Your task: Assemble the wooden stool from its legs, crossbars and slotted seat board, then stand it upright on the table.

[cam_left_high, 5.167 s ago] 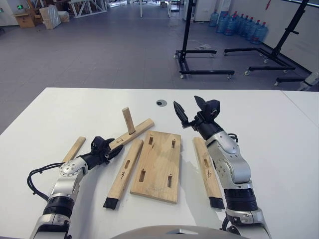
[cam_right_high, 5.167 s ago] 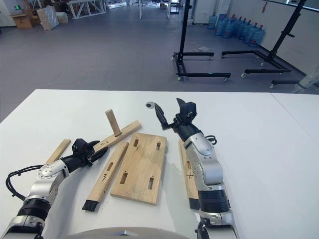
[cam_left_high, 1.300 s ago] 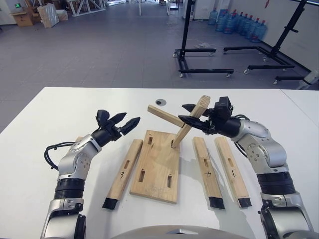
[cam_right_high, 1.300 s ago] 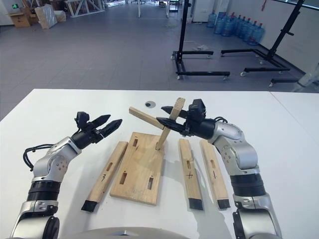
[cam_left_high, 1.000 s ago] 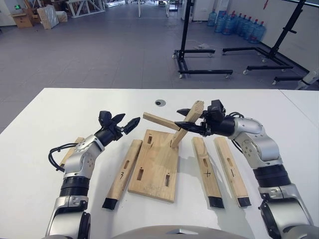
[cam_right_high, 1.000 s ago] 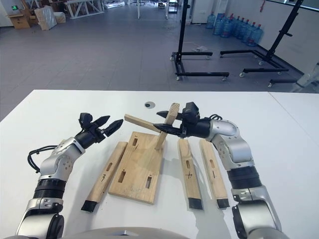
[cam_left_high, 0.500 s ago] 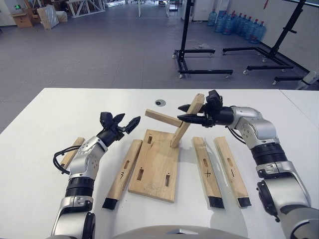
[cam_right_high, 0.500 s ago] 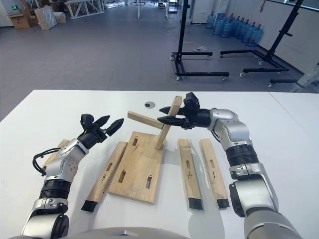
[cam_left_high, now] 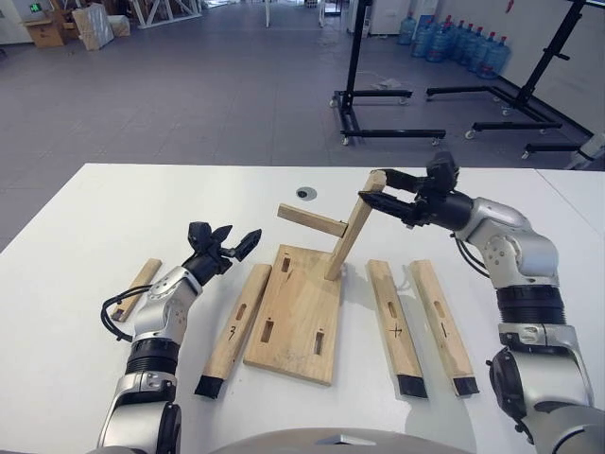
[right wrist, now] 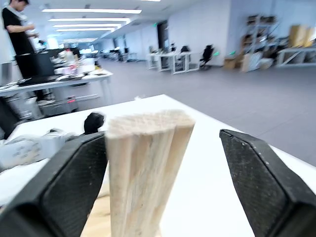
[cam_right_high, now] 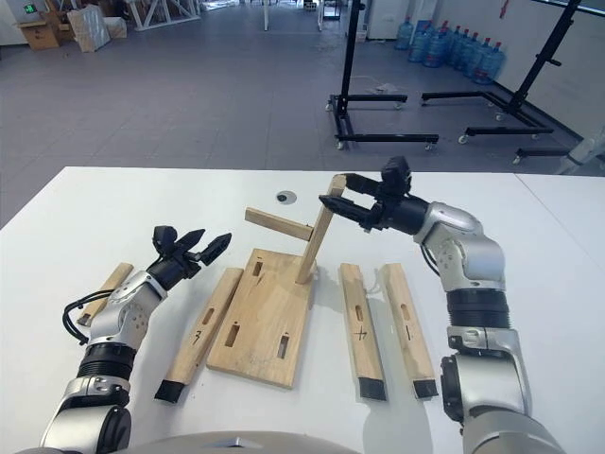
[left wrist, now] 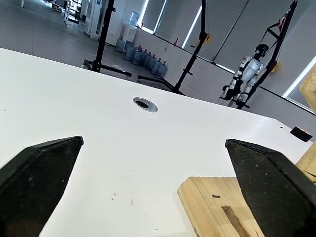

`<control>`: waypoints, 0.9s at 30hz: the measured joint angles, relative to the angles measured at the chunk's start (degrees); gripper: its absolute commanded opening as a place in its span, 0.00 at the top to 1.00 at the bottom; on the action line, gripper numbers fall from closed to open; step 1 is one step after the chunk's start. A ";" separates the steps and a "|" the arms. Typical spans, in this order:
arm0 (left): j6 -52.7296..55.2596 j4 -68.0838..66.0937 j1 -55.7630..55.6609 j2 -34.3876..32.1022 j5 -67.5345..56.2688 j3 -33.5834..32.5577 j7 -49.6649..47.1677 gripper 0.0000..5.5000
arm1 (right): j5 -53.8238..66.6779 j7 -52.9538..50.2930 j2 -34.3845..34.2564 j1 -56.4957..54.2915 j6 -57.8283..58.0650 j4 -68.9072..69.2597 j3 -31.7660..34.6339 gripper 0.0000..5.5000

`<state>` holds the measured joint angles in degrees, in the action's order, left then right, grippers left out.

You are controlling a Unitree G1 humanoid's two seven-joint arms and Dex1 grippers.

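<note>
One loose crossbar (cam_left_high: 139,284), one table grommet (cam_left_high: 306,194)

A white table (cam_left_high: 85,218) fills the lower part of the eye views, with a small round hole (cam_left_high: 305,194) near its far edge. Beyond it stretches a grey floor (cam_left_high: 189,95). Black wheeled stands (cam_left_high: 392,135) sit at upper right, with blue water bottles (cam_left_high: 463,43) behind them and cardboard boxes (cam_left_high: 47,33) at upper left. The right wrist view shows ceiling strip lights (right wrist: 94,10) above office desks (right wrist: 74,79).
</note>
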<state>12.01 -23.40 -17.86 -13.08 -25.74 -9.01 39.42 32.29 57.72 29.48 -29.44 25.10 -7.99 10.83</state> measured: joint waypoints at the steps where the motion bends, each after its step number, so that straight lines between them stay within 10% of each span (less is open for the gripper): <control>1: 0.00 0.01 0.00 -0.11 0.06 0.00 0.00 0.04 | 0.64 -2.28 -0.52 0.87 -0.45 1.93 1.63 0.29; 12: -5.34 16.75 9.52 -0.91 9.52 -3.37 -17.62 0.04 | -13.09 -49.05 -20.61 29.12 1.78 34.01 3.29 0.29; 19: -7.44 30.15 17.99 2.42 15.49 -2.80 -28.59 0.04 | -25.54 -56.51 -15.25 40.45 19.66 45.76 -2.15 0.29; 27: -6.32 39.01 25.62 6.00 16.63 -1.00 -32.71 0.04 | -18.61 -51.10 -13.59 43.75 44.12 48.67 5.88 0.29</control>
<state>5.69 15.61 7.76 -7.08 -9.11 -10.01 6.70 13.68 6.62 15.88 14.31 69.22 40.68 16.71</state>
